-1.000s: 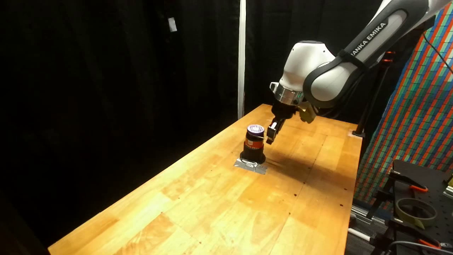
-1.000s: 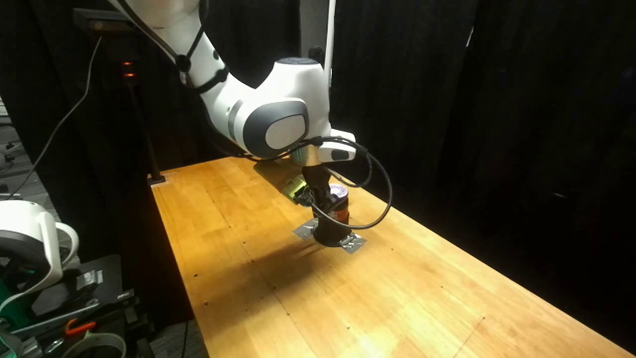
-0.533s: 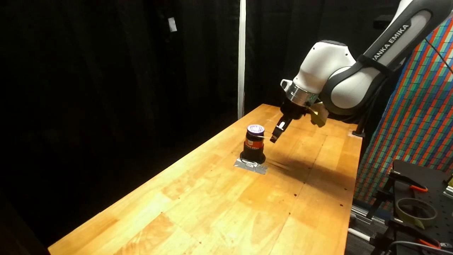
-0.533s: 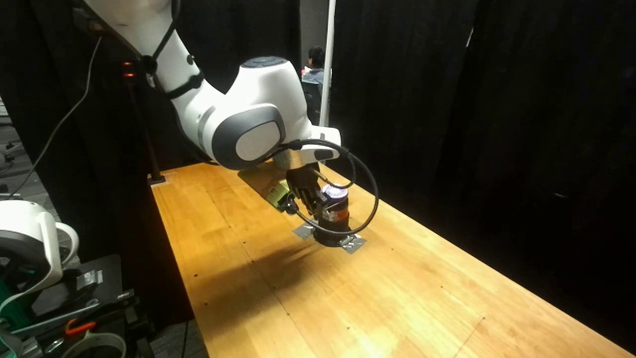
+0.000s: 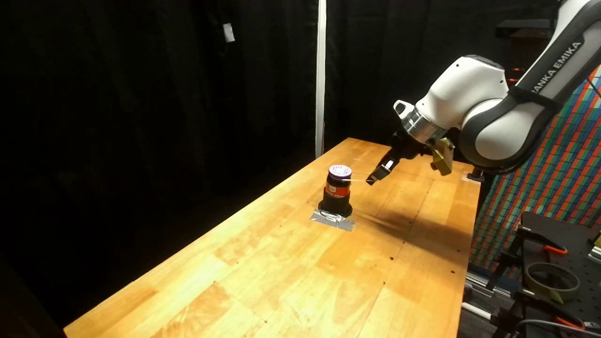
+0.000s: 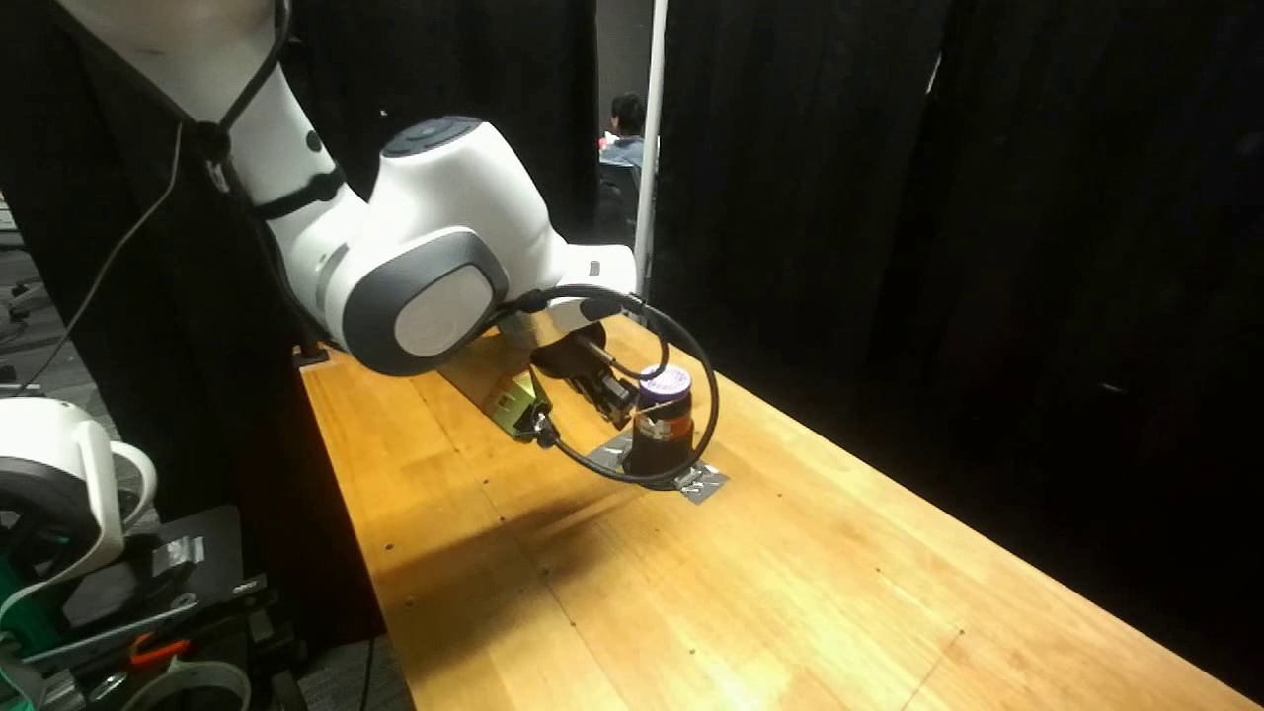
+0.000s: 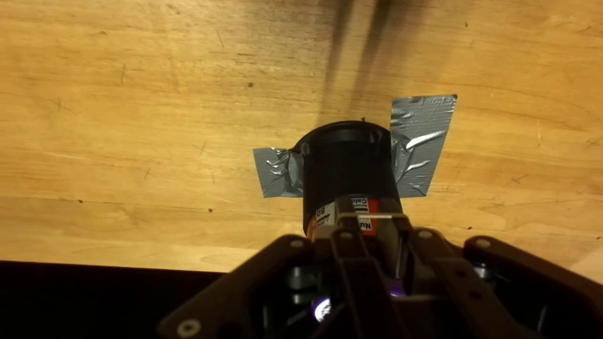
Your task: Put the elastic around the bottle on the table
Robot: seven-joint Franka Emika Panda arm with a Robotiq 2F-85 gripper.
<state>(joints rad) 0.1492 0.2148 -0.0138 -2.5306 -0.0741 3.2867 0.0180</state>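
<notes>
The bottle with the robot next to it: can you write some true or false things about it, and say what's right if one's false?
1. The bottle stands upright. True.
2. The bottle is uncovered. False: a purple and white lid sits on top.
3. The elastic reaches from the gripper to the bottle. True.
4. The gripper is squeezing the bottle. False: a gap shows between them in an exterior view.
5. Grey tape is stuck to the table on two sides of the bottle. True.
</notes>
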